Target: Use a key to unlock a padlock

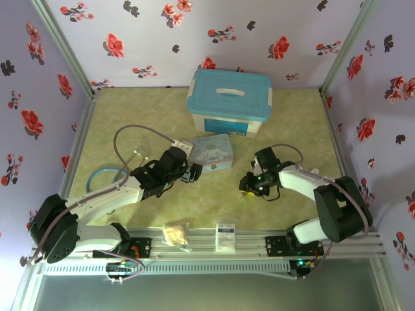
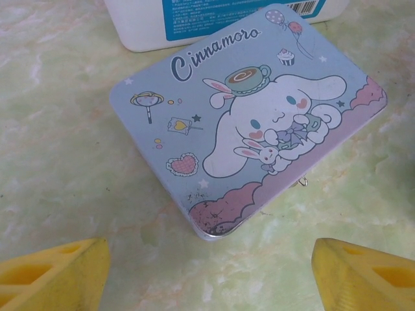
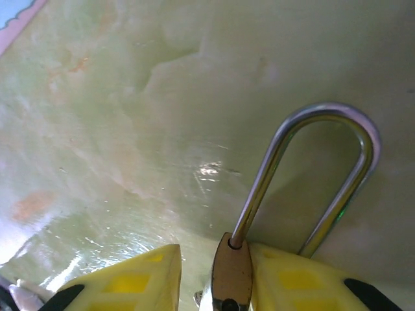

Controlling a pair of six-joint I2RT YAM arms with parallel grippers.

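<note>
The brass padlock (image 3: 231,275) stands on edge between the yellow fingers of my right gripper (image 3: 214,259). Its silver shackle (image 3: 324,116) arches up over the green table and is swung open, with one leg out of the body. The padlock rests against the right finger (image 3: 292,278), while a gap separates it from the left finger (image 3: 130,278), so the jaws stand slightly open. In the top view my right gripper (image 1: 246,186) is low over the table at centre right. My left gripper (image 2: 211,269) is wide open and holds nothing, just short of a corner of the blue cartoon tin (image 2: 246,116). The key is out of view.
A white box with a blue lid (image 1: 228,100) stands behind the tin (image 1: 213,152). A beige packet (image 1: 176,234) and a white card (image 1: 225,236) lie by the front rail. A blue ring (image 1: 107,176) lies at the left. Flowered walls enclose the table.
</note>
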